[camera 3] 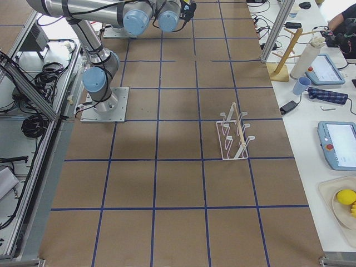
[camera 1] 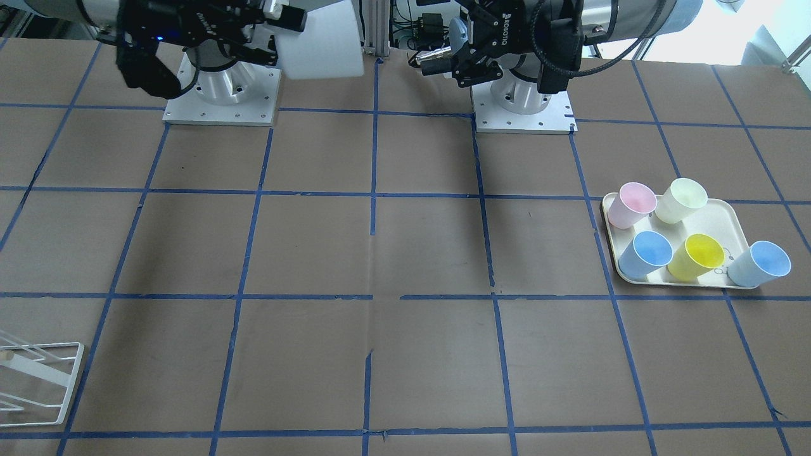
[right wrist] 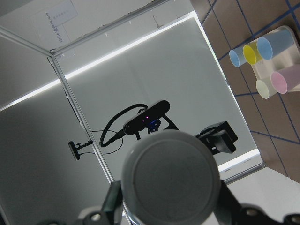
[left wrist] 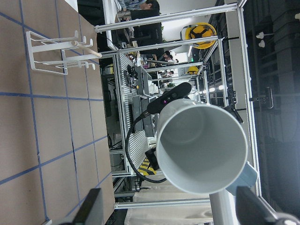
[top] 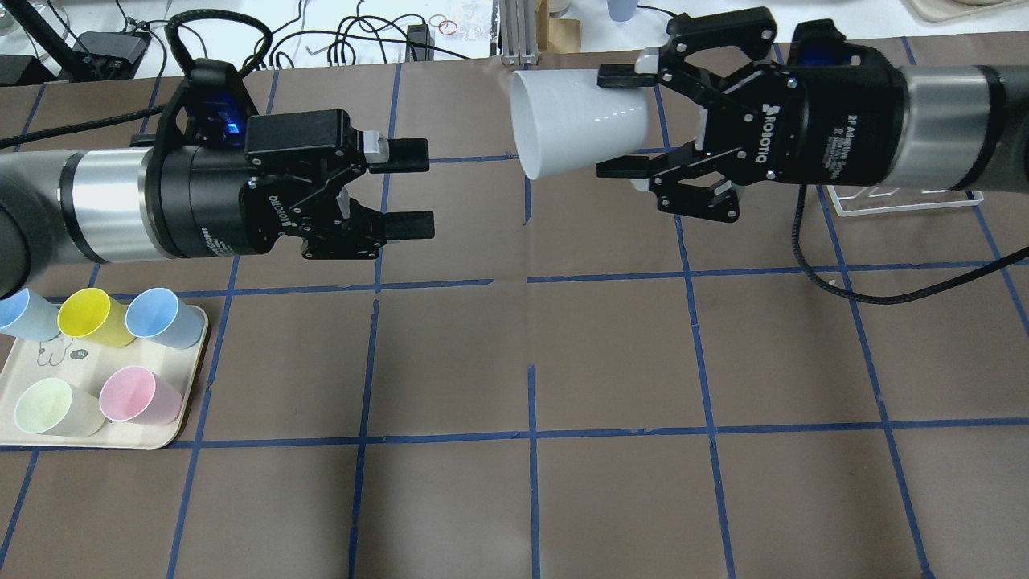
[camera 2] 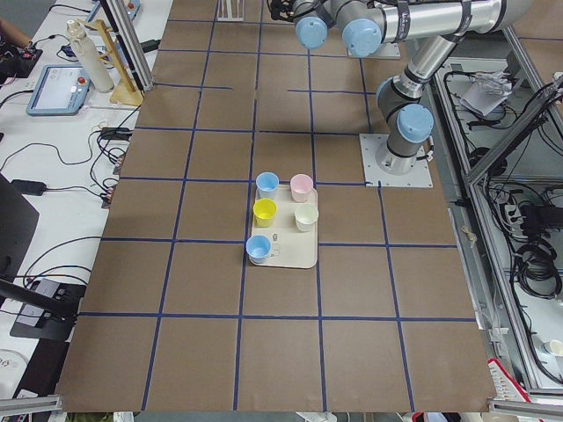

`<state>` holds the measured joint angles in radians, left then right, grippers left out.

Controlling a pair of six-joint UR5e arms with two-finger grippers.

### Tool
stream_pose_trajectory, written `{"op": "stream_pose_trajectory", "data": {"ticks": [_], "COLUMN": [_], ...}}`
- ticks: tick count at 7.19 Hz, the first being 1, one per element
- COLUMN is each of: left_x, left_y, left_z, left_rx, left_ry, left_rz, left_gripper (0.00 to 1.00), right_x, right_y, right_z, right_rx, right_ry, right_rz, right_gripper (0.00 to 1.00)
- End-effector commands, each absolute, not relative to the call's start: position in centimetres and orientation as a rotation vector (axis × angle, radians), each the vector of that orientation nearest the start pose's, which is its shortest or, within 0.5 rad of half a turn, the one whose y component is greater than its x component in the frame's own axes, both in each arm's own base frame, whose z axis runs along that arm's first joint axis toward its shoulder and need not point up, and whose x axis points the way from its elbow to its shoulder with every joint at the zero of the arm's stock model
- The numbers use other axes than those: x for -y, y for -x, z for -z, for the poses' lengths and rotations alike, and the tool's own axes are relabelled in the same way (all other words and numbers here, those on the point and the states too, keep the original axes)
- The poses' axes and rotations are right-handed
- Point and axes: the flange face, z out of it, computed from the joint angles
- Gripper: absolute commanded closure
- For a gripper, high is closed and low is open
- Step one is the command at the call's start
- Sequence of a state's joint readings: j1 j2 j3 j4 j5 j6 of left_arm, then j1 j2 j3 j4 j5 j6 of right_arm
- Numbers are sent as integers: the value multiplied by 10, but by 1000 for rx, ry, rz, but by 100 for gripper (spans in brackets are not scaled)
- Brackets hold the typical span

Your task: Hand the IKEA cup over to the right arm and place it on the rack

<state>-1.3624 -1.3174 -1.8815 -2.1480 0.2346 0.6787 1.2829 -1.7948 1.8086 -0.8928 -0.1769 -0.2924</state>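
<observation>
The right gripper (top: pixel 621 122) clamps the IKEA cup (top: pixel 571 121) near its base, sideways above the table (top: pixel 611 354), mouth facing the left gripper (top: pixel 412 189). That gripper's jaws stand wide, clear of the cup.

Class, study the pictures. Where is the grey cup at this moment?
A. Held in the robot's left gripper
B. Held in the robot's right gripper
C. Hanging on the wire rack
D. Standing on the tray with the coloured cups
B: the IKEA cup lies on its side, clamped between the fingers of the right gripper, while the left gripper is open, empty and apart from it.
</observation>
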Motion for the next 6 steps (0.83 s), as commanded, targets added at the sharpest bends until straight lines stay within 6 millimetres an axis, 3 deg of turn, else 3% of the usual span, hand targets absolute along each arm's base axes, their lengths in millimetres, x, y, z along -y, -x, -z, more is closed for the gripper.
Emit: {"op": "stream_pose_trajectory", "data": {"ticks": [1,2,4,5,6], "left_x": [409,409,418,423,432], "left_y": [143,138,129,142,154], "left_z": [-470,-460,-445,-435,-428], "left_rx": [1964,2062,2327,2486,2657], "left_ry": [-77,-55,64,110,131], "left_rz": [-17,13,-13,-11,-41], "left_gripper": [0,0,0,0,0], "right_x": [424,427,432,436,438], "right_y": [-45,-20,3,16,30], "right_z": [-509,-517,-527,-531,-533], "right_rx": [-1900,-2091,-2368,-2529,-2697], "right_ry": [-467,-411,-299,-236,-65], "right_rz": [-39,37,170,265,347], "right_gripper": [84,85,87,87,88]}}
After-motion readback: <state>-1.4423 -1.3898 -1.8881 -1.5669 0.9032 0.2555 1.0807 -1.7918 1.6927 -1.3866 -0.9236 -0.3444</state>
